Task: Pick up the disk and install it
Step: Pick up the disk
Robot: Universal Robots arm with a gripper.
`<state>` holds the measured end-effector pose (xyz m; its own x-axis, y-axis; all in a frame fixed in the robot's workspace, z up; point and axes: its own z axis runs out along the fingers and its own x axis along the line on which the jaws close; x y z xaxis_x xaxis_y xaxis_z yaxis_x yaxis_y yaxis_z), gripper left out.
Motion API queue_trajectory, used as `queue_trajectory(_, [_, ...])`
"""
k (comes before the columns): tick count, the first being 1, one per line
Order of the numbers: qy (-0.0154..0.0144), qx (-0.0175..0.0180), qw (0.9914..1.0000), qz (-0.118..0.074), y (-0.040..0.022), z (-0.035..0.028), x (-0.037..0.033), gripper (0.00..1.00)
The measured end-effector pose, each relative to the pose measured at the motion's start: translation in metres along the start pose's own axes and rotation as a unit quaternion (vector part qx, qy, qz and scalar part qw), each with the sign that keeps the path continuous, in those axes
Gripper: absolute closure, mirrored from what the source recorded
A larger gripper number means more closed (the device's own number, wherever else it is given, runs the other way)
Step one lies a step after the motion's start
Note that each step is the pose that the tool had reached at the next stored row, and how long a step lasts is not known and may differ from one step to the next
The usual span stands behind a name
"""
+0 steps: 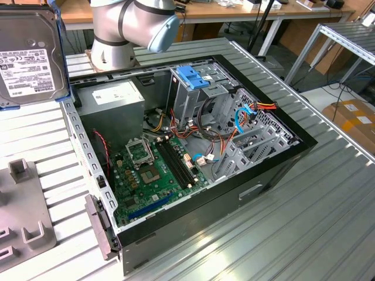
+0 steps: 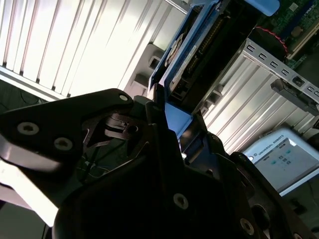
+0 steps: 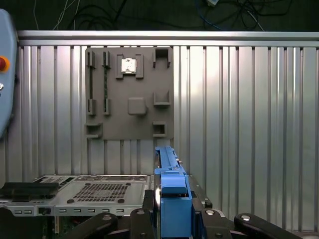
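1. At the exterior view's left, the disk point(image 1: 29, 55) hangs clear above the ribbed table point(image 1: 35, 146), label face to the camera, blue carrier along its edge; the grey fixture plate point(image 1: 23, 216) lies on that table.
2. Centre: the open computer case point(image 1: 293, 146) with the motherboard point(image 1: 155, 170) exposed; the drive cage point(image 1: 205, 96), topped by its fixed blue bracket point(image 1: 193, 76), stands well apart from the disk.
3. Right of the cage: loose cables point(image 1: 246, 114); judged risk: these could snag the carrier; a tilted disk could jam on the cage walls, or pivot in a grip that takes one end.
4. Comparison: the exterior view gives the disk's separation from the cage; both wrist views give the grip itself, the gripper point(image 3: 173, 211) clamped on the carrier's end with the disk point(image 3: 169, 169) edge-on.
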<state>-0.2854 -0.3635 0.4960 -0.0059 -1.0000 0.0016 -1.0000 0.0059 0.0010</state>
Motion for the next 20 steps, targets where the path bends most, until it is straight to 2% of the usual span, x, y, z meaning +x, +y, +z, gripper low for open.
queue_trajectory(6, [0.0000, 0.0000, 1.00000, 0.000, -0.0233, 0.0000, -0.0001, 0.63])
queue_trajectory(12, [0.0000, 0.0000, 1.00000, 0.000, -0.0245, 0.0000, -0.0001, 0.63])
queue_trajectory(13, [0.0000, 0.0000, 1.00000, 0.000, -0.0264, 0.0000, -0.0002, 0.63])
queue_trajectory(18, [0.0000, 0.0000, 1.00000, 0.000, -0.0503, -0.0001, -0.0003, 0.63])
queue_trajectory(20, [0.0000, 0.0000, 1.00000, 0.000, -0.0549, 0.0000, -0.0003, 0.63])
